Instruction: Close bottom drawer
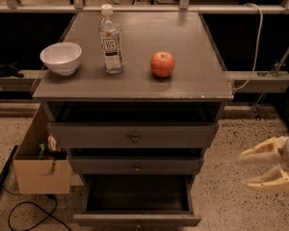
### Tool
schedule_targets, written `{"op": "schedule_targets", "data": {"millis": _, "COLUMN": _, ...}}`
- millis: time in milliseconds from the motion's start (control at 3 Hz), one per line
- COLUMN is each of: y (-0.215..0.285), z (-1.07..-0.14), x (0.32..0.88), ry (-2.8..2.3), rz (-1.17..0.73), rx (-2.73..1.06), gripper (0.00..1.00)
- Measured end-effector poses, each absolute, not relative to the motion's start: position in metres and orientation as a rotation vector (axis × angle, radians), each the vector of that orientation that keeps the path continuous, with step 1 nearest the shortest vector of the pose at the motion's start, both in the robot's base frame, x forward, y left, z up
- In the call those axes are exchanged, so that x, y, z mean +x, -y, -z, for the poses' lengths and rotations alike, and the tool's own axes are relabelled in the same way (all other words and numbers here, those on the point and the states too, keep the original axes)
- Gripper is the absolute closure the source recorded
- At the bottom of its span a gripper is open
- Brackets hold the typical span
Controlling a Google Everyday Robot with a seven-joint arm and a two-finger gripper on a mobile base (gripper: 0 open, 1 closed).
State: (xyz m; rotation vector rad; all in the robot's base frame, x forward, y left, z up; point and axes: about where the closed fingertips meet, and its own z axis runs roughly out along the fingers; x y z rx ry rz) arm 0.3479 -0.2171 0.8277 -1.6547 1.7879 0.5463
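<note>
i see the bottom drawer pulled well out of the grey bench, its inside dark, with the two drawer fronts above it sitting further back. my end effector hangs low at the right edge, well apart from the drawer, its two fingers spread and pointing left. on the bench top stand a white bowl, a water bottle and a red apple.

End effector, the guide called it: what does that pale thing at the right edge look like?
The end effector, at the right edge beside the cabinet, has two cream fingers, broad at the base and tapering to blunt tips. Behind them sits a rounded pale grey body, cut off by the frame. No cables or markings show.
</note>
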Motion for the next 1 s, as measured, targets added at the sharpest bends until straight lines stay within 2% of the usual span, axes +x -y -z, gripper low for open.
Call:
{"op": "schedule_targets", "data": {"millis": 667, "y": 0.221, "z": -0.770, "x": 0.378, "ry": -1.769, "rz": -0.567, "rx": -1.527, "gripper": 1.00}}
{"op": "schedule_targets", "data": {"millis": 1000, "y": 0.242, "z": -0.730, "x": 0.391, "ry": -1.746, "rz": -0.514, "rx": -1.417, "gripper": 1.00}}
